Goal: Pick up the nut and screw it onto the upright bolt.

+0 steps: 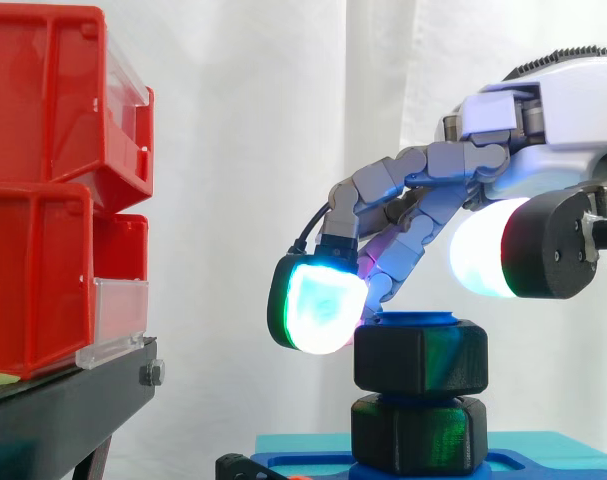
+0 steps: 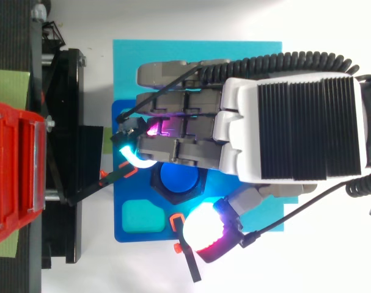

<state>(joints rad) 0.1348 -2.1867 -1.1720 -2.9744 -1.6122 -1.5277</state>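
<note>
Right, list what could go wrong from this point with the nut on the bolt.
1. The upper nut sits right above a second nut with little or no gap between them; more turning may jam the two together.
2. The hand reaches in from one side of the bolt; a sideways push could tilt the upper nut and bind its thread.
3. From above, the hand covers part of the upper nut, so a slip there would be hard to spot.

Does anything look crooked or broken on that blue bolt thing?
Nothing stands out. The upper nut sits level on the blue bolt, straight above the lower nut. The blue base under them looks whole. The hand hangs just over the stack.
</note>
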